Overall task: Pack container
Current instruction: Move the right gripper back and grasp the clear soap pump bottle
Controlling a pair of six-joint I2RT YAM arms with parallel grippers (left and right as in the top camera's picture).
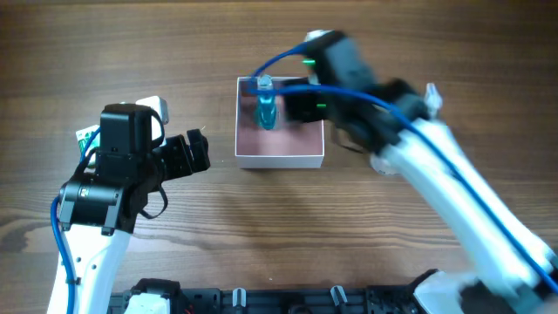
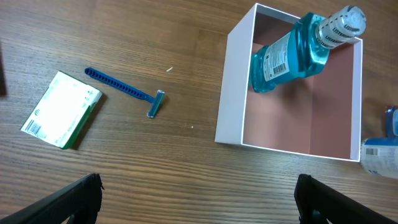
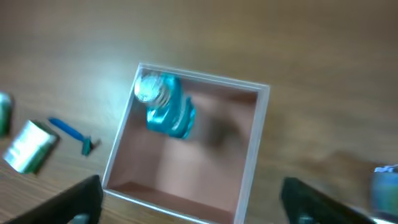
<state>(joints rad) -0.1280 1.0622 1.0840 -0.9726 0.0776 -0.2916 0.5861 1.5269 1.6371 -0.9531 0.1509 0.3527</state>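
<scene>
Jaws wide apart, the right tool [image 3: 189, 186] hangs over the container [image 3: 180, 168], left tool [image 2: 198, 183] apart too; it looks light, thin-walled yet stiff, best pinched at a rim.

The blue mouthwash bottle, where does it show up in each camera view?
Overhead: blue mouthwash bottle upper centre, in the container, top-left corner.
Left wrist: bottle upper right, tilted, cap at the container's far rim.
Right wrist: bottle left of centre, in the container's upper-left corner.
Shared landmark: the white-walled, pink-lined container.
</scene>
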